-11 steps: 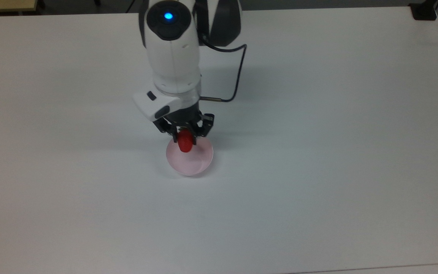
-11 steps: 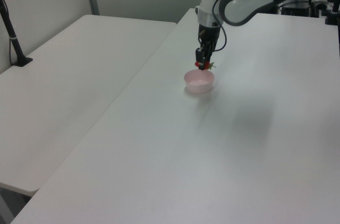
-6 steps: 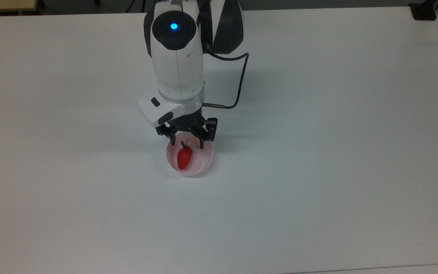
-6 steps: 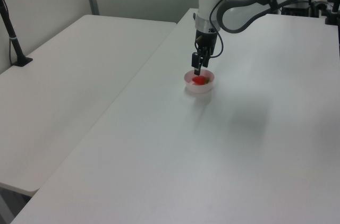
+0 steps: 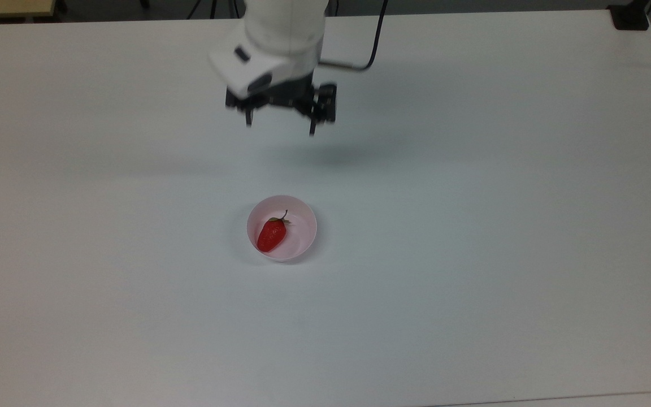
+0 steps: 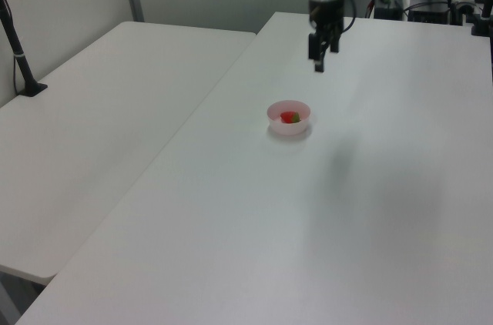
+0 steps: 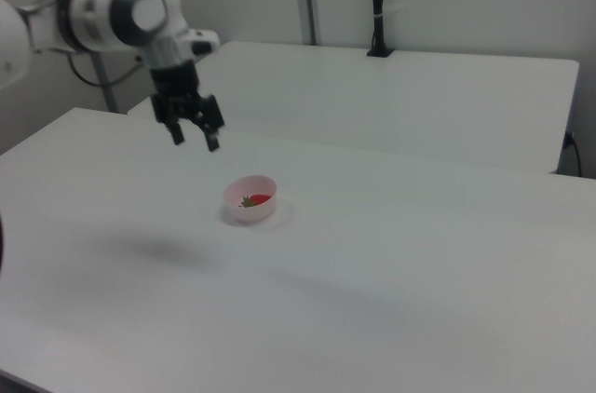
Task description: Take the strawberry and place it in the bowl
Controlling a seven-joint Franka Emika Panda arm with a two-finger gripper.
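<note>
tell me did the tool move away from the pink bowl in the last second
Yes. The open two-finger tool was right over the small round pale pink bowl a second ago; in the top view it now sits well above the bowl in the picture, empty.

White arm (image 5: pixel 286 28) (grey joints), black cable (image 5: pixel 375 42)

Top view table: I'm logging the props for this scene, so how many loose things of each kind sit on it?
Strawberry: 1, lying inside the bowl
Pale pink bowl: 1, on the white table
Total: 2
The open hand hangs above the table and holds nothing.
</note>
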